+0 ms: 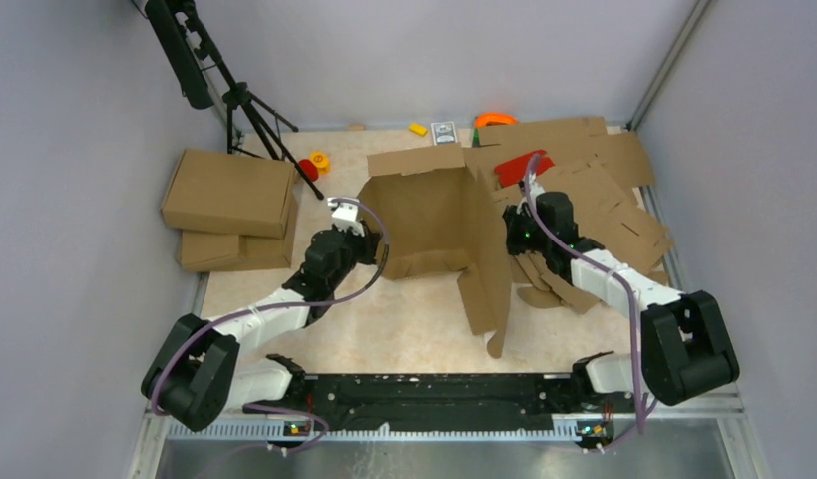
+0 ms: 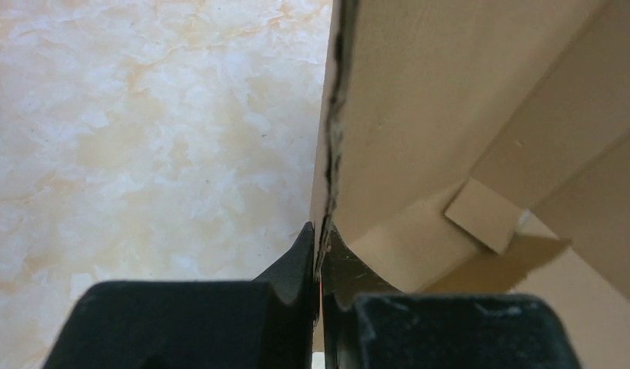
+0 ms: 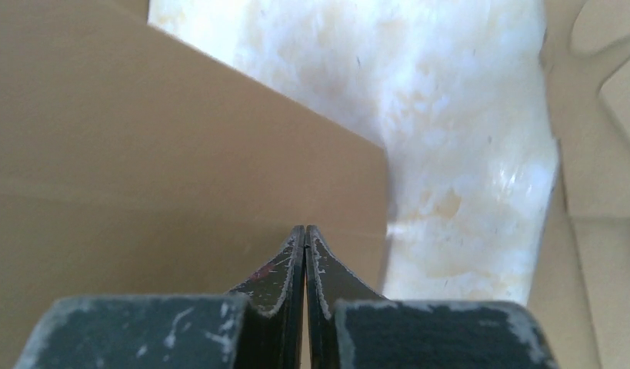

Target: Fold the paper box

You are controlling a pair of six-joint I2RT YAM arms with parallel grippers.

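Box place: the paper box (image 1: pixel 429 215) is standing on the tabletop (image 1: pixel 384 329), to the right of the stack of closed boxes (image 1: pixel 229 195), with a gap between.
Done: several panels are raised, so an open shape with standing walls is formed.
Left, as judged: nothing is closed on top, and one long panel on the side away from the stack is still loose. About half of the folding seems to be open.
Left jaws: pinching the raw edge of the wall that faces the stack.
Right jaws: pressed together at the wall away from the stack. Whether cardboard is caught between them cannot be told.
Top view only: the whole shape and the stack.
Left wrist view only: the edge inside the jaws, and a small folded tab (image 2: pixel 485 215) inside.
Right wrist view only: a plain panel (image 3: pixel 142 154) filling the side behind the tips.
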